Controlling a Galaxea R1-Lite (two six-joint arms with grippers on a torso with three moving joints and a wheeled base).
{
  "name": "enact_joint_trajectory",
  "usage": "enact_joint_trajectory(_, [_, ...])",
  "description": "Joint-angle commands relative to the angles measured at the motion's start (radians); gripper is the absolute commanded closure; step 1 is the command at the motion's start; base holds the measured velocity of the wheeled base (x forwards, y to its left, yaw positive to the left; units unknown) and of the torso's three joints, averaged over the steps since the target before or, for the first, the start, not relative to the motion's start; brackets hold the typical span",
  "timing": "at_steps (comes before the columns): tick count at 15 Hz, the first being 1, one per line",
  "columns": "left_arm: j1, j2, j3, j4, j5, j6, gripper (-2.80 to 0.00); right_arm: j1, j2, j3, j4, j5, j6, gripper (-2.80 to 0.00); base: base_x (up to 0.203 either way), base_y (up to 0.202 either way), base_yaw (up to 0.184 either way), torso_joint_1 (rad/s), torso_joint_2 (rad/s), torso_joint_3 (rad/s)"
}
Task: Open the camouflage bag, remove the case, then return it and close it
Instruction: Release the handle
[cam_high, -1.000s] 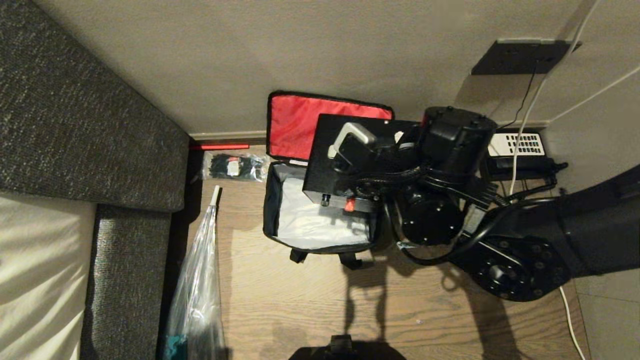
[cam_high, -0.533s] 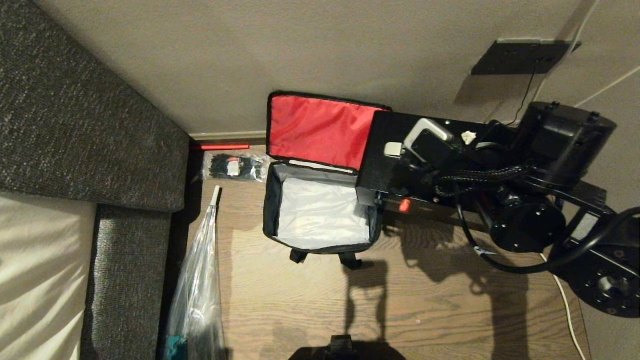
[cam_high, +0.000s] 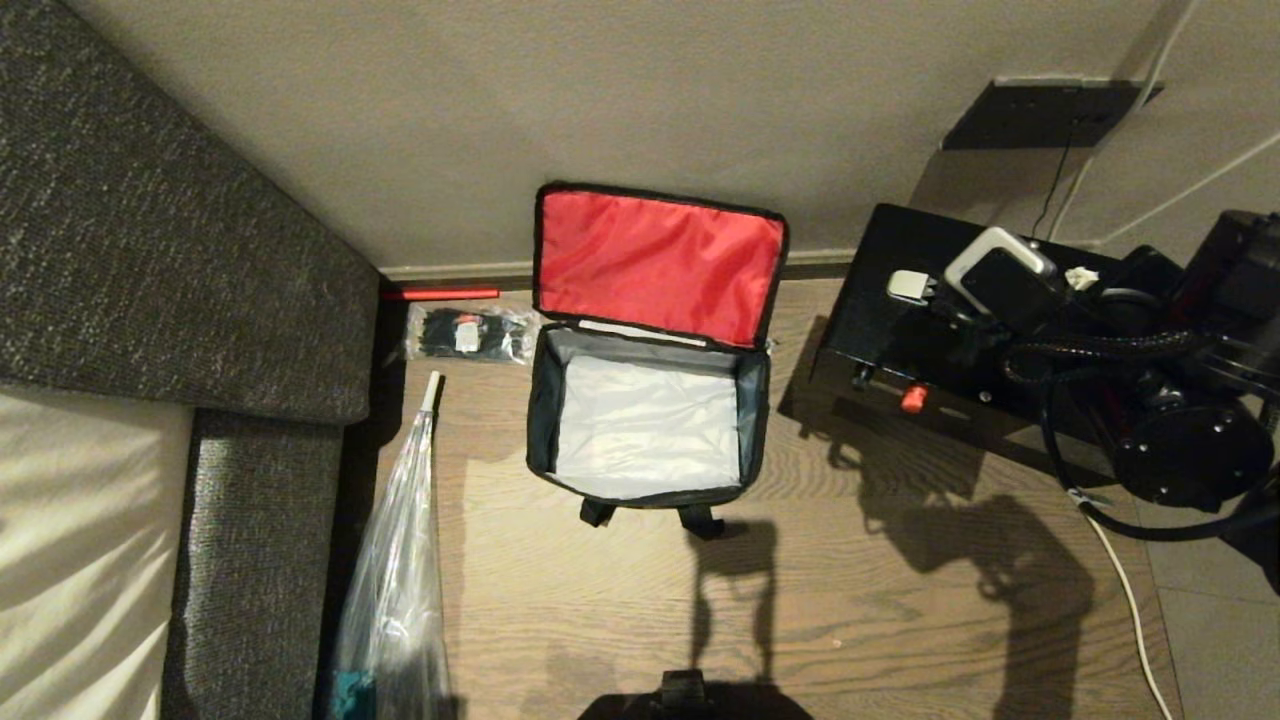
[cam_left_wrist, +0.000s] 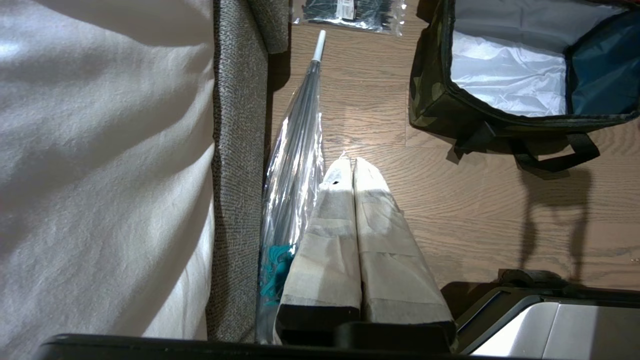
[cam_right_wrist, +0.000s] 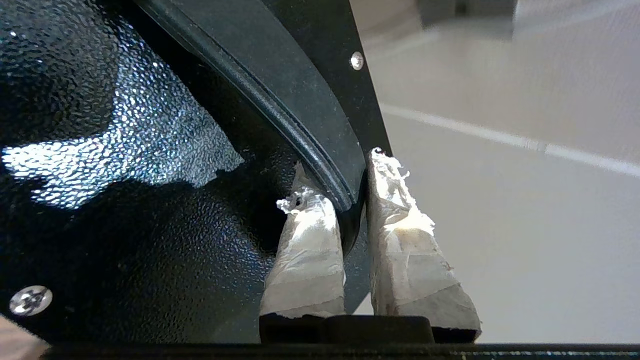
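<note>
Closely, right gripper (cam_right_wrist: 357, 190) pinching case (cam_right_wrist: 125, 150) strap

Floor (cam_high: 880, 620): wood-grain planks, warm brown, grain running crosswise in the head view; hard dark shadows fall on it (light source itself not visible). Wall (cam_high: 600, 90): plain beige, pale skirting strip (cam_high: 455, 270) along its foot. Dark grey woven sofa (cam_high: 150, 250) on the left, pale cushion (cam_high: 70, 560) on it. Black wall plate (cam_high: 1040, 112) at upper right, thin cords running from it.

Dim warm light casts hard shadows on the floor (cam_high: 900, 600); glare gleams on the case (cam_right_wrist: 125, 150).
</note>
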Motion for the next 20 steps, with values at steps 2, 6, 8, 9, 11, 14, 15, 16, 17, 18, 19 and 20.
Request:
enact_joint_trajectory(2, [0.002, -0.002, 0.003, 0.0, 0.0, -0.001, 0.0, -0.057, 0.038, 0.029, -0.005, -0.006, 0.048, 0.0, 0.0, 0.0, 0.0, 0.0, 0.0, 0.0])
enact_joint_trajectory(6, [0.0, -0.002, 0.003, 0.0, 0.0, -0.001, 0.0, -0.081, 0.159, 0.03, -0.006, -0.005, 0.149, 0.0, 0.0, 0.0, 0.0, 0.0, 0.0, 0.0])
enact_joint_trajectory(8, [0.0, -0.002, 0.003, 0.0, 0.0, -0.001, 0.0, -0.095, 0.243, 0.019, -0.007, -0.005, 0.196, 0.0, 0.0, 0.0, 0.0, 0.0, 0.0, 0.0])
enact_joint_trajectory(9, [0.001, -0.002, 0.003, 0.0, 0.0, -0.001, 0.0, -0.109, 0.278, 0.008, -0.007, -0.004, 0.21, 0.0, 0.0, 0.0, 0.0, 0.0, 0.0, 0.0])
enact_joint_trajectory(11, [0.0, -0.002, 0.003, 0.0, 0.0, -0.001, 0.0, -0.132, 0.338, -0.014, -0.008, 0.001, 0.242, 0.0, 0.0, 0.0, 0.0, 0.0, 0.0, 0.0])
enact_joint_trajectory(14, [0.0, -0.002, 0.003, 0.0, 0.0, -0.001, 0.0, -0.167, 0.44, -0.029, -0.009, 0.002, 0.304, 0.0, 0.0, 0.0, 0.0, 0.0, 0.0, 0.0])
enact_joint_trajectory(15, [0.0, -0.002, 0.003, 0.0, 0.0, -0.001, 0.0, -0.175, 0.476, -0.039, -0.009, 0.002, 0.325, 0.0, 0.0, 0.0, 0.0, 0.0, 0.0, 0.0])
enact_joint_trajectory(16, [0.0, -0.002, 0.003, 0.0, 0.0, -0.001, 0.0, -0.19, 0.529, -0.055, -0.009, 0.002, 0.353, 0.0, 0.0, 0.0, 0.0, 0.0, 0.0, 0.0])
enact_joint_trajectory(17, [0.0, -0.002, 0.003, 0.0, 0.0, -0.001, 0.0, -0.207, 0.569, -0.072, -0.008, 0.001, 0.38, 0.0, 0.0, 0.0, 0.0, 0.0, 0.0, 0.0])
enact_joint_trajectory(18, [0.0, -0.002, 0.003, 0.0, 0.0, -0.001, 0.0, -0.221, 0.596, -0.091, -0.008, 0.002, 0.397, 0.0, 0.0, 0.0, 0.0, 0.0, 0.0, 0.0])
enact_joint_trajectory(19, [0.0, -0.002, 0.003, 0.0, 0.0, -0.001, 0.0, -0.234, 0.618, -0.115, -0.008, 0.002, 0.407, 0.0, 0.0, 0.0, 0.0, 0.0, 0.0, 0.0])
enact_joint_trajectory(20, [0.0, -0.002, 0.003, 0.0, 0.0, -0.001, 0.0, -0.245, 0.64, -0.133, -0.011, 0.001, 0.412, 0.0, 0.0, 0.0, 0.0, 0.0, 0.0, 0.0])
